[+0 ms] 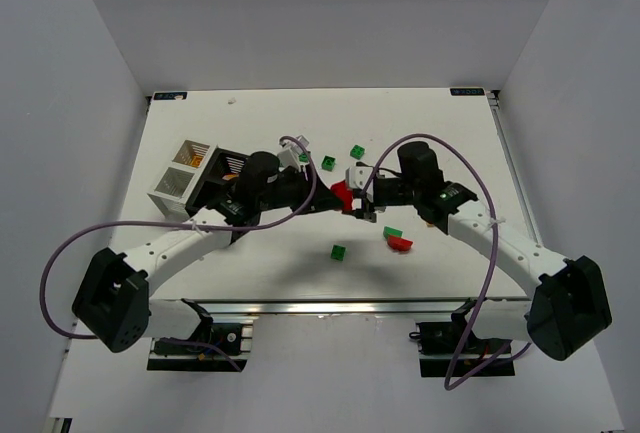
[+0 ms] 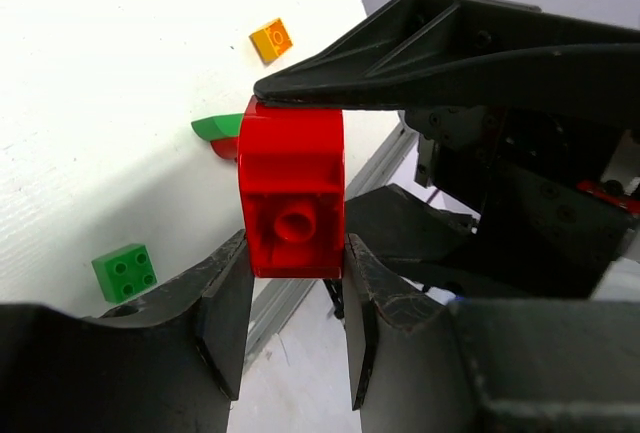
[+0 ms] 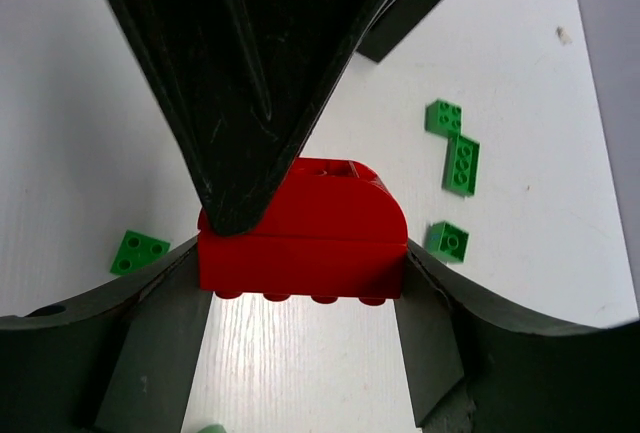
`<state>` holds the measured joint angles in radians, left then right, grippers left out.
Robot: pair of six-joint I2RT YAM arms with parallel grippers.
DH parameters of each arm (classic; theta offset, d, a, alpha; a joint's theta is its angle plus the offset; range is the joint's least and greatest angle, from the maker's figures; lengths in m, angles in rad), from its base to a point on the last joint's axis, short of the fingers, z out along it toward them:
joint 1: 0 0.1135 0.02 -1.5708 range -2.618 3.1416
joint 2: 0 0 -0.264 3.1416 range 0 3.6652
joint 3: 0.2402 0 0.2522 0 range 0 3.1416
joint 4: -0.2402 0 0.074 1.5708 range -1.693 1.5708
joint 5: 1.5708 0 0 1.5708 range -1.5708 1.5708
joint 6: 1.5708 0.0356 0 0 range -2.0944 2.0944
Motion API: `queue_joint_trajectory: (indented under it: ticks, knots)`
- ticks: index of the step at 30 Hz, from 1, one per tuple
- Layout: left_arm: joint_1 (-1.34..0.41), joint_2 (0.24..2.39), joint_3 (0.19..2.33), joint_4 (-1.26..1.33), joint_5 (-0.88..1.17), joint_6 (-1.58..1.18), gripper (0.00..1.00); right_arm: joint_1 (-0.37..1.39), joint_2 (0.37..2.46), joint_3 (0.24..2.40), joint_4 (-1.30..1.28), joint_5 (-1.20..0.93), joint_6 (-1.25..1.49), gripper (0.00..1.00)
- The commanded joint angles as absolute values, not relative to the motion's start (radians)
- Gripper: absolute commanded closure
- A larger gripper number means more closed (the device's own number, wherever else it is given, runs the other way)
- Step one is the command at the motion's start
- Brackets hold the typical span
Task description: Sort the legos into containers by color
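Observation:
A red lego hangs above the middle of the table, gripped from both sides. My left gripper is shut on its long sides, and the red lego shows its hollow underside there. My right gripper is shut on the short ends of the same red lego, whose studs point down. The left gripper's finger crosses over it. The containers stand at the left: two white bins and a black bin.
Loose legos lie on the table: green ones and a green piece on a red one. An orange brick lies farther off. The table's front rail runs below the grippers.

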<state>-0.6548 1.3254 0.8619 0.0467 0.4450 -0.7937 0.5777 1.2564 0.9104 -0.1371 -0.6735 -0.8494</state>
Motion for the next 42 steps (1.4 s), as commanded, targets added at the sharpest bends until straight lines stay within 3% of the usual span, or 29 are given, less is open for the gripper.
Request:
queue_joint_trajectory:
  ticks: [1, 11, 17, 22, 28, 42]
  knots:
    - [-0.559, 1.212, 0.841, 0.067, 0.41, -0.795, 1.0, 0.577, 1.223, 0.871, -0.173, -0.669, -0.873, 1.0]
    - [-0.399, 1.135, 0.874, -0.098, 0.425, -0.729, 1.0, 0.575, 1.198, 0.839, -0.169, -0.661, -0.871, 1.0]
    - [-0.312, 1.121, 1.0, -0.438, 0.013, -0.594, 1.0, 0.577, 1.195, 0.833, -0.164, -0.66, -0.861, 1.0]
    - [-0.221, 1.127, 1.06, -0.476, -0.199, -0.52, 1.0, 0.575, 1.192, 0.827, -0.155, -0.666, -0.848, 1.0]
    - [-0.155, 1.279, 1.149, -0.512, -0.207, -0.465, 1.0, 0.575, 1.186, 0.824, -0.144, -0.667, -0.841, 1.0]
    - [-0.135, 1.388, 1.128, -0.391, -0.18, -0.448, 1.0, 0.569, 1.166, 0.801, -0.126, -0.67, -0.833, 1.0]
